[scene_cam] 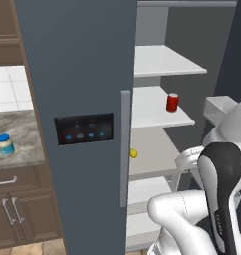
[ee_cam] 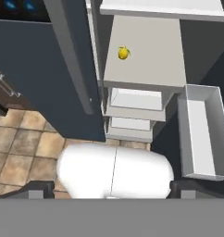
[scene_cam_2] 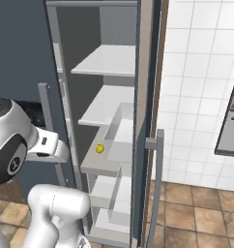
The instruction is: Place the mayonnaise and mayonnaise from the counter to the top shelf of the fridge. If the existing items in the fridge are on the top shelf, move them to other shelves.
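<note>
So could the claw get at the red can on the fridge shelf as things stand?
Probably yes. The fridge stands open, and the red can sits alone near the front edge of its shelf with nothing before it. The claw is open and empty, though low, so it must rise first.

Wood cabinets (scene_cam: 13,209) w/ silver handles (scene_cam: 10,211), lower left in left base view. White wall tiles (scene_cam_2: 201,72) fill upper right of right base view; dark framed panel (scene_cam_2: 230,121) at its right edge. Brown floor tiles (scene_cam_2: 201,213) below the wall tiles, also lower left in hand view (ee_cam: 21,148).
</note>
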